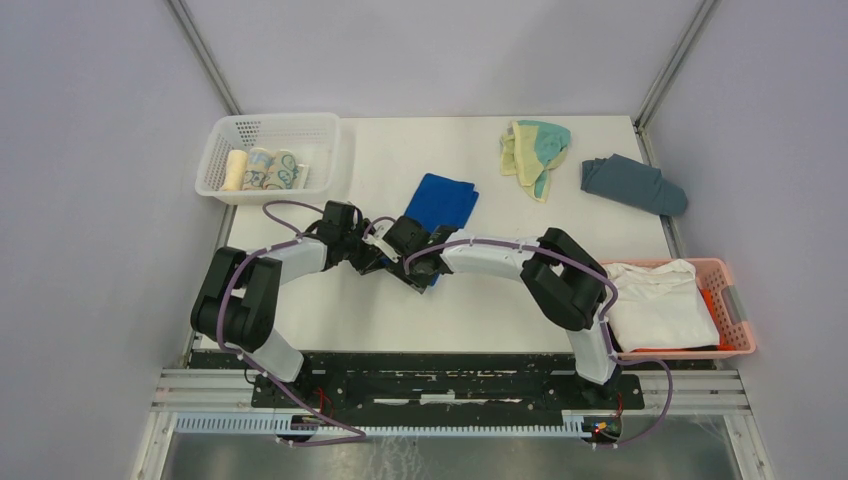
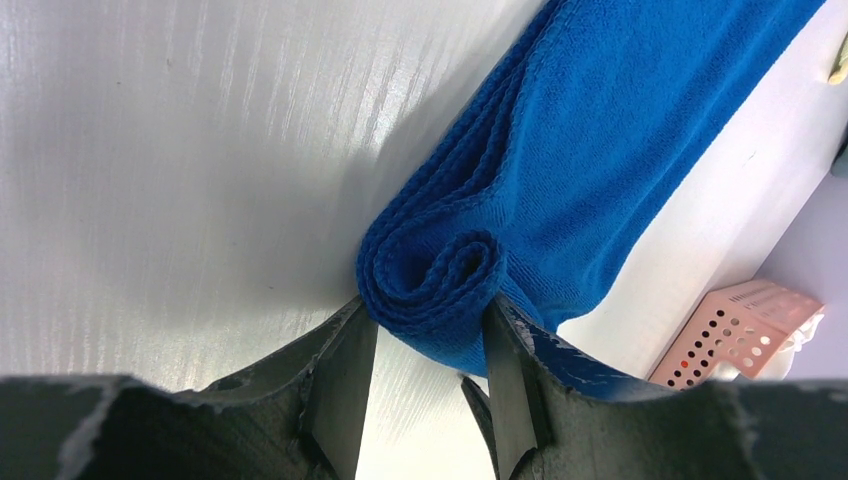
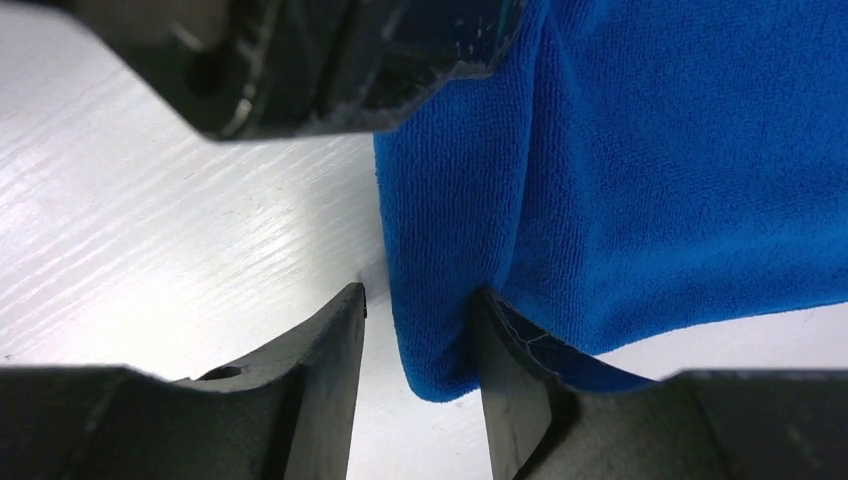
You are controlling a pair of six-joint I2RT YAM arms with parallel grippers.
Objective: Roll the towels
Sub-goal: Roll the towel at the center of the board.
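Pinching the curled end of the blue towel [image 2: 600,150] with the left hand [image 2: 430,320], both fingers pressing against the small coil, low over the tabletop [image 2: 150,150]. Straddling the same towel's other edge with the right hand [image 3: 418,300], about half wide. Touching cloth with one finger only and leaving a sliver of bare tabletop at the other, so probably not clamping. Working on that towel at mid-tabletop, just ahead of both hands, with most of the cloth lying flat beyond the coil. Leaving the yellow and teal towel [image 1: 535,152] crumpled at the far side, well apart, not yet rolled.

Risking a lopsided roll: turning one end under a firm pinch while only loosely guiding the other is likely winding the coil into a cone. Risking a lost coil too, since soft layered cloth in a partial grip may be slipping out and springing open. Risking a drag instead of a roll, with smooth tabletop under the flat part offering little hold. Risking a knock between hands, working just beside each other at the same edge.
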